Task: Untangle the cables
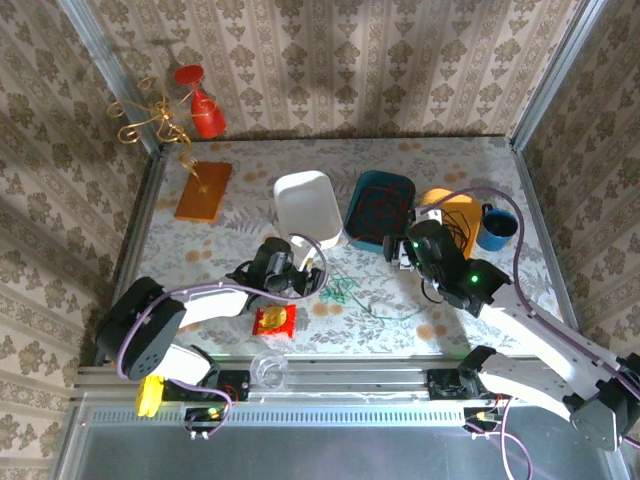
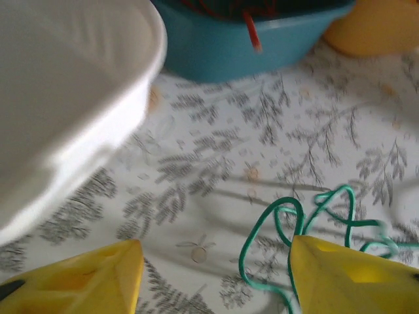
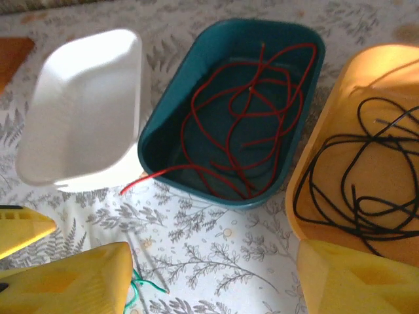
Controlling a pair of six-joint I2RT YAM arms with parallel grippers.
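A: Where do the cables lie?

B: The green cable (image 2: 283,205) lies loose on the table (image 2: 216,150), its loops just beside one finger of the left gripper (image 2: 215,256). Seen from there in the top view, the red cable (image 3: 252,88) is coiled in the teal tray (image 3: 171,114) at one o'clock. The black cable (image 3: 354,196) lies in the yellow tray (image 3: 366,72) at two.

A: And the grippers?

B: The left one's jaws stand wide, nothing between them. The right gripper (image 3: 209,271) is spread wide too, empty. A white tray (image 3: 85,104) sits at eleven o'clock.
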